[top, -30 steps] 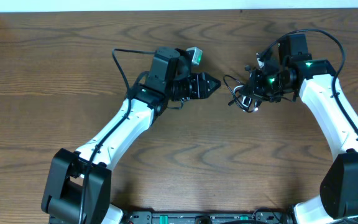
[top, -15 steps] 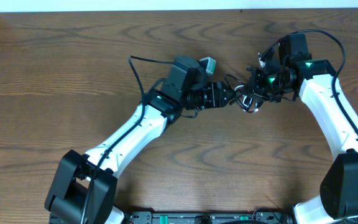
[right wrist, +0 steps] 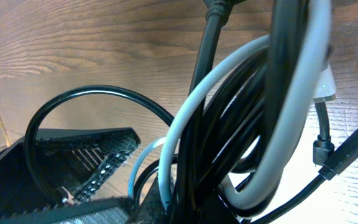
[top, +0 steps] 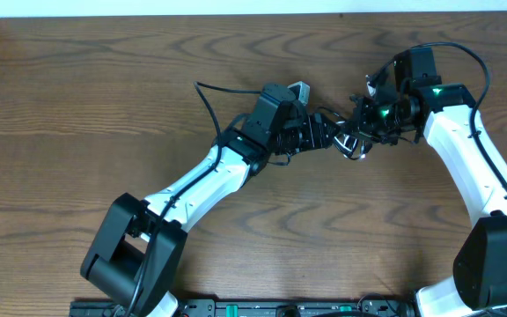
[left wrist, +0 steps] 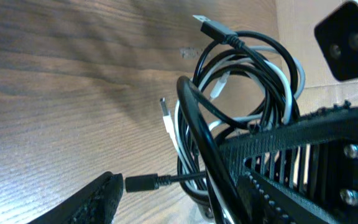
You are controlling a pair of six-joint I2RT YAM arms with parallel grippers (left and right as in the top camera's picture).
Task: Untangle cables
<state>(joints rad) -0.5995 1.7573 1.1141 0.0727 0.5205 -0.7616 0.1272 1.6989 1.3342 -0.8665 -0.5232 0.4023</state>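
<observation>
No writing, label, brand, number or sign is showing clearly enough to read in any view.
</observation>
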